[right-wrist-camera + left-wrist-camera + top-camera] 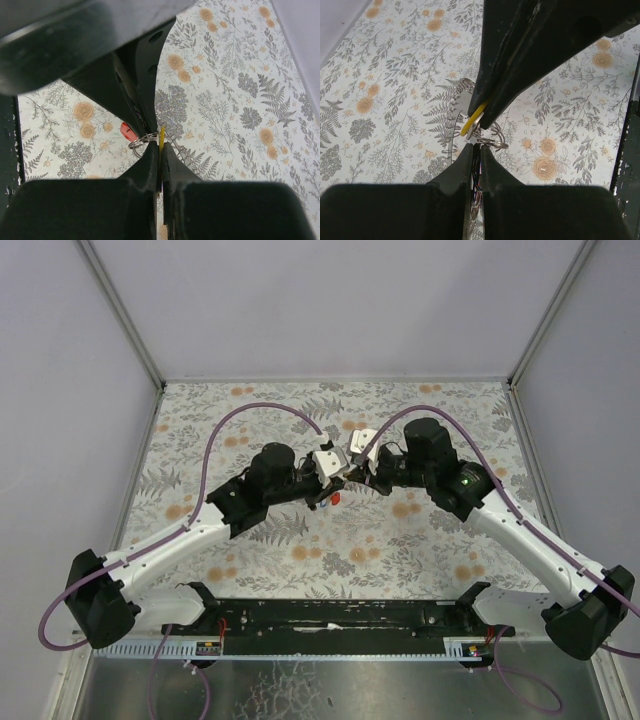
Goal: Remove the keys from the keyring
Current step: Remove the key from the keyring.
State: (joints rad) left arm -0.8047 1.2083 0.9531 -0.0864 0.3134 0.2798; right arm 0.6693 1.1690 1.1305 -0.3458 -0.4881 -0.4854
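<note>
Both grippers meet above the middle of the table. My left gripper (476,146) is shut on the edge of the keyring (456,112), a flat grey ring with a ridged rim that stands on edge in front of its jaws. My right gripper (160,147) is shut on a yellow key (162,135), which also shows as the yellow key (471,121) in the left wrist view. Small wire loops (490,140) link the two. A red key (127,131) hangs below, seen from above as the red key (335,498). A blue key shows beside the red one.
The table carries a floral printed cloth (300,550) between grey walls. A metal frame edge (130,330) runs along the back left and a black rail (330,615) lies at the near edge by the arm bases. Purple cables (240,415) arc over both arms.
</note>
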